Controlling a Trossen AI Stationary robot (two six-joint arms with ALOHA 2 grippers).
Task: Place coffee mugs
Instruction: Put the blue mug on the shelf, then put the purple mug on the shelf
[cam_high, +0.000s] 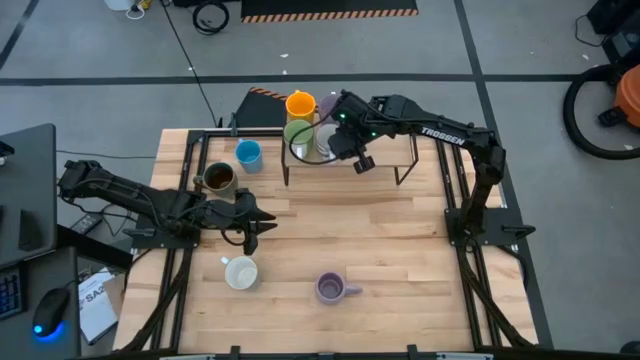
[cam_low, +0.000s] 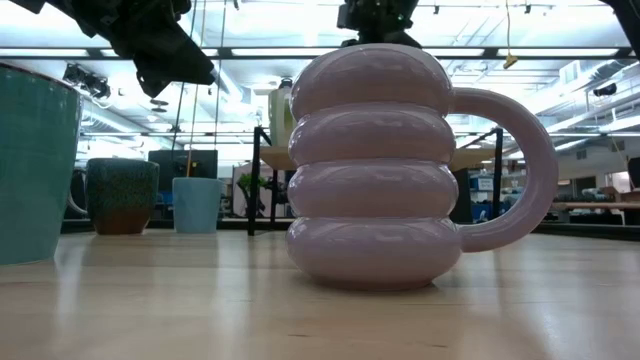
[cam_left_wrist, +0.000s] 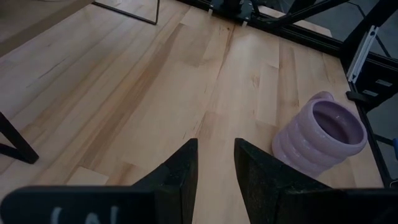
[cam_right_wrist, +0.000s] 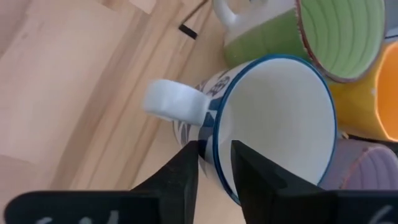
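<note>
On a black-legged rack (cam_high: 405, 170) at the table's far side stand an orange mug (cam_high: 300, 103), a green mug (cam_high: 297, 131), a pale purple mug (cam_high: 328, 106) and a white mug with a blue rim (cam_right_wrist: 273, 118). My right gripper (cam_right_wrist: 214, 149) is partly open astride that white mug from above. On the table stand a blue mug (cam_high: 248, 155), a dark mug (cam_high: 218, 178), a white mug (cam_high: 241, 271) and a ribbed pale purple mug (cam_left_wrist: 320, 134). My left gripper (cam_left_wrist: 216, 146) hangs open over bare wood at the table's left, to the left of the purple mug. My right gripper has the white mug's wall at the rim (cam_right_wrist: 216, 134), right beside the handle (cam_right_wrist: 174, 102), between its two fingers. One finger is inside the cup and one outside. The fingers slant down from above. The mug's mouth faces up; its base is hidden.
The rack's shelf is crowded at its left end, the green and orange mugs standing close against the white one. Its right part (cam_high: 385, 150) is free. Bare wood lies between the rack and the two mugs near the table's front edge.
</note>
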